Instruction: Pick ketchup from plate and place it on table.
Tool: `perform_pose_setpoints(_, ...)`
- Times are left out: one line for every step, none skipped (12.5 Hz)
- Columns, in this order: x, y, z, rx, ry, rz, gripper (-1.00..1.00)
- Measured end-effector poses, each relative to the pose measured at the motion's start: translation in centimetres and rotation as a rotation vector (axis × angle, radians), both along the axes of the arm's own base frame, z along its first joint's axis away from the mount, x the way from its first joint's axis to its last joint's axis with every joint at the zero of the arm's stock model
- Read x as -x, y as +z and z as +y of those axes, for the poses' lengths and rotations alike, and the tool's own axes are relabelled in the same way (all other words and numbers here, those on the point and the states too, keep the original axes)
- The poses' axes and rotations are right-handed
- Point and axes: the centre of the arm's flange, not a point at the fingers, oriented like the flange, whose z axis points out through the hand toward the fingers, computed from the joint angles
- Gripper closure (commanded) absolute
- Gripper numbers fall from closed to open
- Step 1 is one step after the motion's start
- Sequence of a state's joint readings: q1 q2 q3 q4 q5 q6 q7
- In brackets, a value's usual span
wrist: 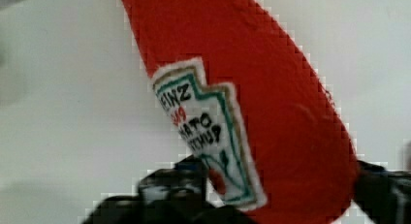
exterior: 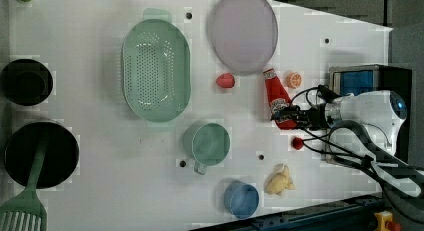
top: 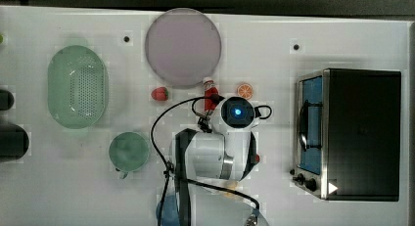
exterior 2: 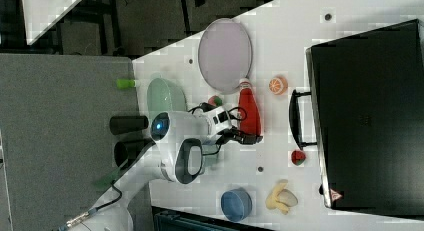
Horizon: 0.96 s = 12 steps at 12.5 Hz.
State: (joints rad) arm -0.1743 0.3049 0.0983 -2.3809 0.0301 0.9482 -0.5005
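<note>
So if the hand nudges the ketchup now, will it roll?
Probably a little. The ketchup lies on its side on the table, and its body looks rounded. Its taper toward the cap should curve any roll. The knitted-looking surface probably grips rather than slides.

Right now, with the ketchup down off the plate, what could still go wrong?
1. The claw sits at the base of the ketchup bottle, which lies on the white table; lifting away could drag or roll it.
2. Its cap lies right at the rim of the lilac plate, so a nudge could push it back on.
3. The orange slice lies close by.
</note>
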Motion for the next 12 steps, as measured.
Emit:
perform_pose_setpoints(-0.2,0.4,-0.2,0.002,-0.003,-0.008,-1.00)
perform_pose_setpoints(-0.6,0.9,-0.4,0.003,-0.005,-0.022,-1.00)
perform_pose_setpoints(-1.2,1.9,-0.4,0.005,-0.006,-0.042,-1.00)
perform_pose_setpoints(-1.8,3.2,-0.5,0.009,-0.006,-0.065,-1.00)
perform_pose_setpoints(-2.3,5.2,-0.4,0.012,-0.004,-0.083,-1.00)
perform_pose_setpoints(-3.1,7.7,-0.2,0.016,-0.006,-0.104,-1.00)
perform_pose_setpoints(-4.2,10.6,-0.2,0.022,-0.025,-0.126,-1.00)
perform_pose_setpoints(-5.3,13.7,-0.1,0.028,-0.049,-0.151,-1.00)
perform_pose_setpoints(-6.3,16.8,0.0,0.032,-0.091,-0.172,-1.00)
perform_pose_setpoints(-7.3,19.9,0.0,0.034,-0.139,-0.192,-1.00)
perform_pose_setpoints(-8.2,22.8,0.0,0.037,-0.183,-0.208,-1.00)
perform_pose_setpoints(-8.7,25.5,0.2,0.041,-0.230,-0.204,-1.00)
